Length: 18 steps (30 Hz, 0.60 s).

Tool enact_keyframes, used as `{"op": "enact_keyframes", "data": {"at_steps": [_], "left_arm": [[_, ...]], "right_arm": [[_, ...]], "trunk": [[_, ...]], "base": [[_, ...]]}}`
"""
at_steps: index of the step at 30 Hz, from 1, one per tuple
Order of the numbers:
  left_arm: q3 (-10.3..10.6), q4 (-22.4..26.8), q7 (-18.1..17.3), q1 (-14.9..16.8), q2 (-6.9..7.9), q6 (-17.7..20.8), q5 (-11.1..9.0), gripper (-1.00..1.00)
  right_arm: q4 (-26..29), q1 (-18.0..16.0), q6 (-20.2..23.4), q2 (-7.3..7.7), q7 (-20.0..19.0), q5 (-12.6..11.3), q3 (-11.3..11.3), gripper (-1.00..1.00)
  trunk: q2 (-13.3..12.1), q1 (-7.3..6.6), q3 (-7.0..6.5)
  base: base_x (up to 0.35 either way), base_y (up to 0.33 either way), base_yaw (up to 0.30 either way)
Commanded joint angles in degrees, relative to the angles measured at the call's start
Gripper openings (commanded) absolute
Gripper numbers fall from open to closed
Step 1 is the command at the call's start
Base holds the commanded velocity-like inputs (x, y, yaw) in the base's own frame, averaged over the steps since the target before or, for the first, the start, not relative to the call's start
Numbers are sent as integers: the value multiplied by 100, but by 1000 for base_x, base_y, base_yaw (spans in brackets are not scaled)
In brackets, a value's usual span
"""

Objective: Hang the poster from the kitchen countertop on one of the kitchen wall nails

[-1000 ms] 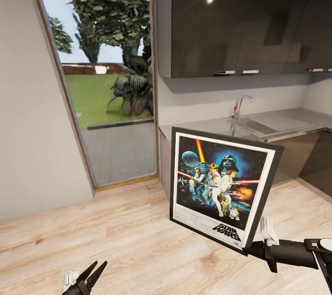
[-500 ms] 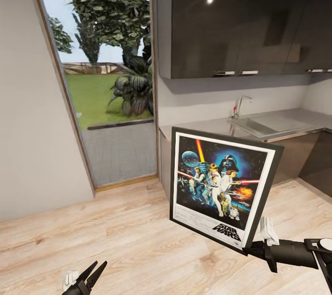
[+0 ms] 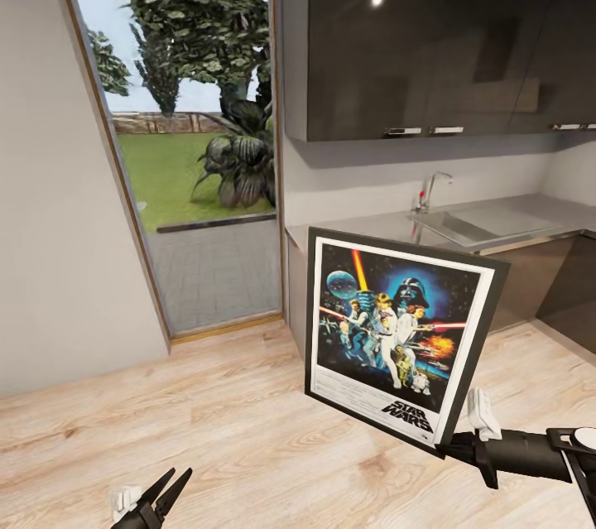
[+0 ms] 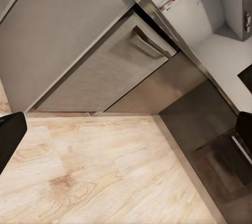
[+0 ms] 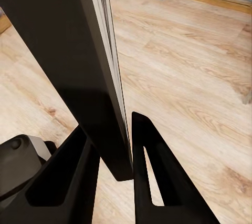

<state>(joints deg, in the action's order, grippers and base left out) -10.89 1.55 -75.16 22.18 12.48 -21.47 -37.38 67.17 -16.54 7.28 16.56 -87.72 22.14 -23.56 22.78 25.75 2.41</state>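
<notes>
The black-framed Star Wars poster [image 3: 397,339] hangs upright in the air, facing my head camera, in front of the counter's left end. My right gripper [image 3: 454,446] is shut on its lower right corner. In the right wrist view the frame's edge [image 5: 100,77] runs between the two black fingers [image 5: 144,161]. The grey kitchen countertop [image 3: 505,216] with its inset sink [image 3: 451,225] and chrome tap [image 3: 430,189] lies behind the poster. My left gripper [image 3: 165,492] hovers low over the wooden floor, open and holding nothing; both of its fingertips [image 4: 9,134] show in the left wrist view.
Dark glossy wall cabinets [image 3: 414,32] hang above the counter. A tall glass opening [image 3: 190,123] to a garden stands at the left, beside a grey wall [image 3: 58,223]. Grey base cabinets [image 4: 105,66] show in the left wrist view. Light wooden floor [image 3: 232,430] spreads below.
</notes>
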Motion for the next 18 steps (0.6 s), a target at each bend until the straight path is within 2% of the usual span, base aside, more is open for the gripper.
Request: {"op": "enact_keyframes", "data": {"at_steps": [1,8,18], "left_arm": [[-45,-6,-16,6,1,-33,38,100],[-45,-6,-16,6,1,-33,38,100],[-45,-6,-17,8,1,-33,38,100]], "right_arm": [[6,-7,71,-3,-35,21,-8,-100],[6,-1,71,-3,-35,19,-5,-100],[15,2,71,-4,-35,23,1,-100]], "trunk": [[14,4,14],[14,4,14],[14,4,14]], "base": [[0,0,0],[0,0,30],[0,20,244]]}}
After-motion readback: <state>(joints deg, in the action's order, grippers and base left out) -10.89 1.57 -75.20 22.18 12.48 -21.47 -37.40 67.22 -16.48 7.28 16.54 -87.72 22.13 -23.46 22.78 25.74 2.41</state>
